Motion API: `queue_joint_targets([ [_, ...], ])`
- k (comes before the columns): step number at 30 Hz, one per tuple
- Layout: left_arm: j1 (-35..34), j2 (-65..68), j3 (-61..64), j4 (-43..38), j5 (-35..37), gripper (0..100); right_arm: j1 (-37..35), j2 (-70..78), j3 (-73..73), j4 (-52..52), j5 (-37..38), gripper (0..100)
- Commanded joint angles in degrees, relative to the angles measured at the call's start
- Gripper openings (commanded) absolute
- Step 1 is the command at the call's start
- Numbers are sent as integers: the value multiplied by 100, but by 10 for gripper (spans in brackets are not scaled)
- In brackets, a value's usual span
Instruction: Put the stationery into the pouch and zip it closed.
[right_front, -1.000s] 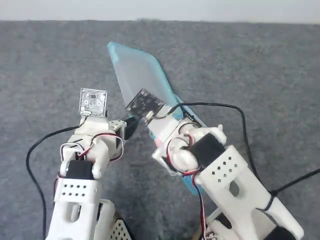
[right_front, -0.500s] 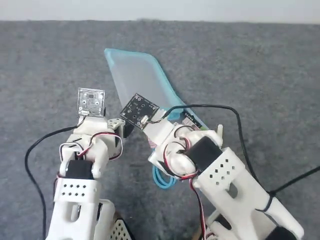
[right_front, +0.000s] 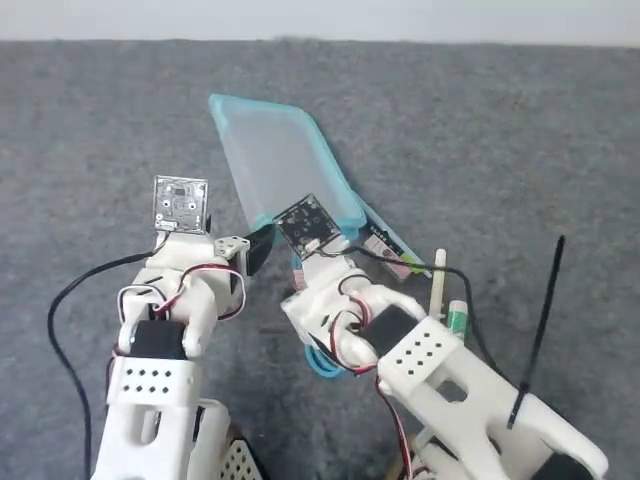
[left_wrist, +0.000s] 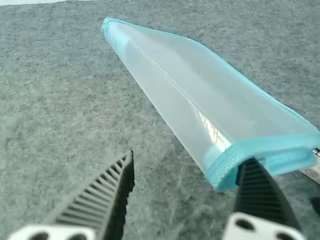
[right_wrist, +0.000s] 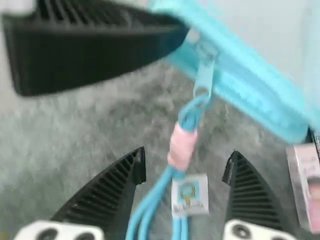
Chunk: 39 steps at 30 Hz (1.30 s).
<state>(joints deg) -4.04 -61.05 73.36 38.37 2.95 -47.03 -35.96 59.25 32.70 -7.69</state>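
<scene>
The translucent pouch (right_front: 280, 160) with teal edging lies flat on the grey carpet, its zip end toward the arms. In the left wrist view the left gripper (left_wrist: 190, 162) is open at the pouch (left_wrist: 200, 95) corner, with one finger (left_wrist: 257, 192) against the teal edge. The right gripper (right_wrist: 187, 155) is open around the zip pull's blue cord and pink bead (right_wrist: 179, 142), below the zip pull tab (right_wrist: 202, 75). The left arm's black finger (right_wrist: 95, 45) lies beside the pouch edge (right_wrist: 250, 65). Stationery lies to the right: a pink-and-white item (right_front: 392, 255), a cream pen (right_front: 437, 285), a green-capped piece (right_front: 456, 318).
A thin black cable shows at the right, beside the right arm's base. A loop of blue cord (right_front: 322, 362) shows under the right arm. Black cables trail from both arms. Grey carpet (right_front: 520, 130) covers the table up to a pale wall at the back.
The right arm has swung left, toward the left arm, uncovering the pens at the right. The blue cord loop came into view. The left arm has barely moved.
</scene>
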Motion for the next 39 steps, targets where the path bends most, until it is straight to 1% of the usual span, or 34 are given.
queue_joint_targets([
  [1,0,-105,-101,-185,97,315,75,-92,0,-708,-132,220],
  [6,0,-105,-101,-185,97,315,84,743,-97,-1156,-132,223],
  [14,0,-114,-101,-176,97,315,470,1701,-791,-901,-167,215],
  [16,0,-114,-101,-176,97,315,558,1771,-818,-954,-149,169],
  [20,0,-105,-101,-176,97,314,699,1824,-949,-945,-141,6],
  [23,0,-97,-101,-176,97,314,796,1807,-976,-778,-132,16],
  [26,0,-97,-101,-176,97,314,945,1754,-1213,-110,-105,8],
  [29,0,-132,-101,-176,97,314,1121,1420,-1855,1147,492,7],
  [32,0,-141,-110,-176,97,315,1147,989,-2444,2132,958,7],
  [36,0,-132,-110,-176,97,315,998,646,-3138,3336,1697,6],
  [39,0,-105,-110,-185,70,315,778,470,-3411,3749,1952,6],
])
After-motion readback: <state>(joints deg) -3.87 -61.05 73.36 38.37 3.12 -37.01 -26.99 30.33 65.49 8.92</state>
